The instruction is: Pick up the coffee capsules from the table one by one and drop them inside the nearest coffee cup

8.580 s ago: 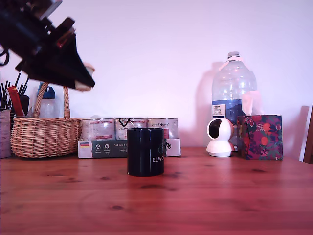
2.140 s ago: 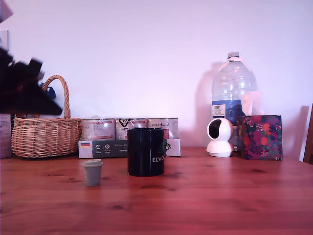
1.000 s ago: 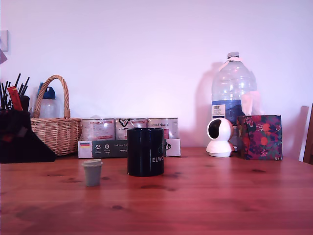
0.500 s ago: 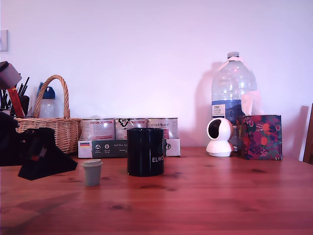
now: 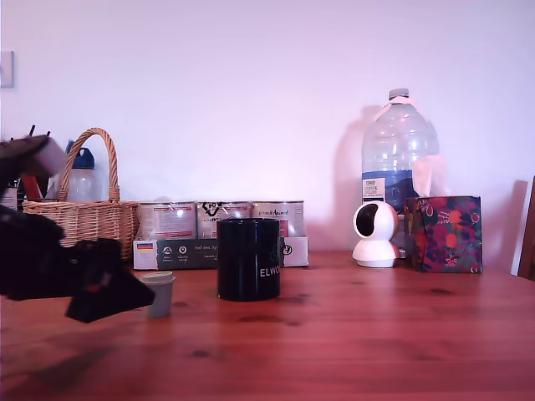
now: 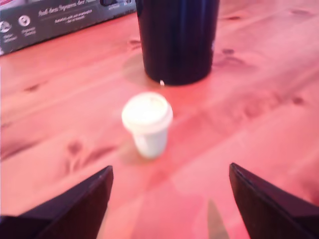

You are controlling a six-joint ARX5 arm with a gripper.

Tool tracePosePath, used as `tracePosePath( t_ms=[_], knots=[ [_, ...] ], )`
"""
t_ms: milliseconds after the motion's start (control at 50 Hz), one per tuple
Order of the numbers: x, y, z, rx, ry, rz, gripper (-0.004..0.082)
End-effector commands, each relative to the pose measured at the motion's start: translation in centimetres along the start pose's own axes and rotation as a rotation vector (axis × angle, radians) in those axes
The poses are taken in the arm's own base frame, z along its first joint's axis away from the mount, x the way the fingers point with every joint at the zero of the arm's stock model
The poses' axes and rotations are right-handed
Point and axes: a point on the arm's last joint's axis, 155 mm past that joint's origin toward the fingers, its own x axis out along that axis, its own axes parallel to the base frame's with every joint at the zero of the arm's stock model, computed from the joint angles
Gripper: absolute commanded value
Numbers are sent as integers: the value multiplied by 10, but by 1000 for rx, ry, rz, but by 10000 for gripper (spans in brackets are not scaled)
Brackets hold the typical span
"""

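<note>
Capsule on table, exterior view's left of cup.

wicker basket, tins, water bottle

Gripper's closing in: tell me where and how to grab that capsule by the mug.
Grip the capsule across its tapered body just under the wider rim, so the rim stops slipping. It stands upright, rim up, apart from the coffee cup. Approach from the side away from the cup; the open gripper already straddles that line.
</note>
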Motion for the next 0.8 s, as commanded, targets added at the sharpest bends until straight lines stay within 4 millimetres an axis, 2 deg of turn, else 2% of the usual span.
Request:
tracePosePath(
  t_ms=[0,520,780],
  knots=[
    [4,0,-2,3,3,-6,677],
    [42,12,-2,-11,7,-23,676],
    [51,14,2,-11,10,-23,673]
  ],
)
